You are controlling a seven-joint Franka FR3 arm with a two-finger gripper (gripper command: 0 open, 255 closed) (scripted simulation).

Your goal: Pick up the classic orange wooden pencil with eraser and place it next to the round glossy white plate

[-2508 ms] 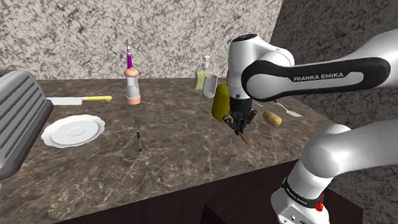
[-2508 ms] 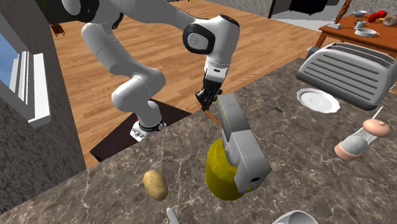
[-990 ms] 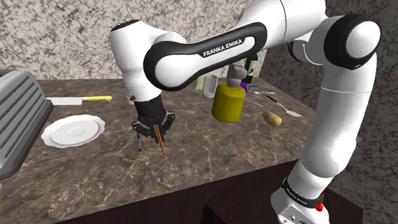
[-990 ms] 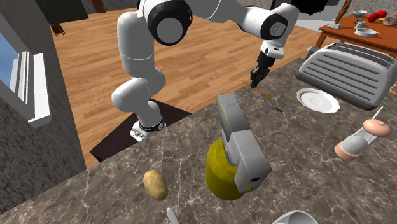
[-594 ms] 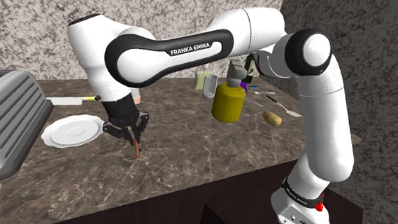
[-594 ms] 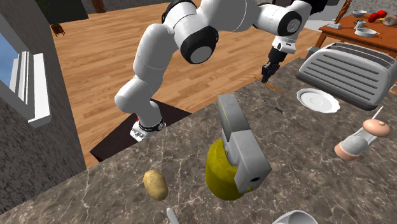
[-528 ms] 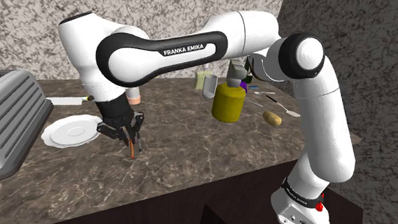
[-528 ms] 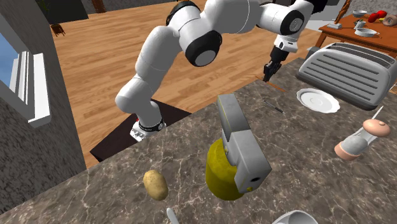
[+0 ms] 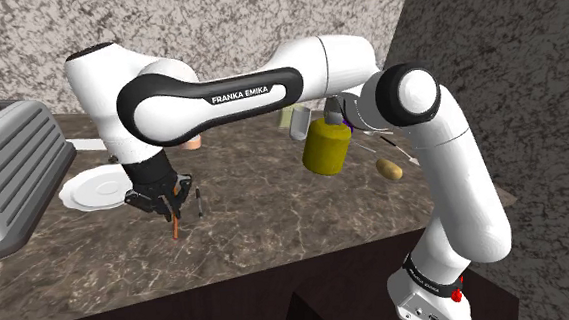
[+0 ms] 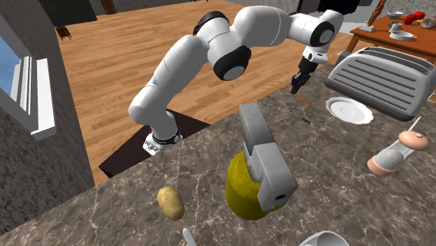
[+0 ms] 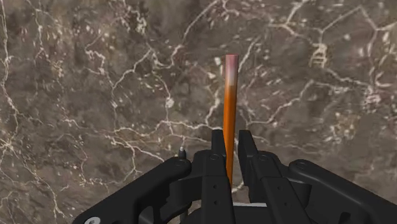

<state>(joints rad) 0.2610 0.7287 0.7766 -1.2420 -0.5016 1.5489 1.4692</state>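
Over marble counter (image 9: 276,220), bare patch straight below gripper (image 9: 168,206). Just beside it: white plate (image 9: 86,191). Clamped narrow on orange pencil (image 9: 177,228), pinkish end sticking out roughly level past the jaws. Lower slowly, lay flat beside plate rim, not on it, then open.

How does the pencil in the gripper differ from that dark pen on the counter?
The pencil is orange; the dark pen is near black. The pencil is clasped in the gripper, held roughly level; the dark pen lies flat on the counter. Both are slim sticks.
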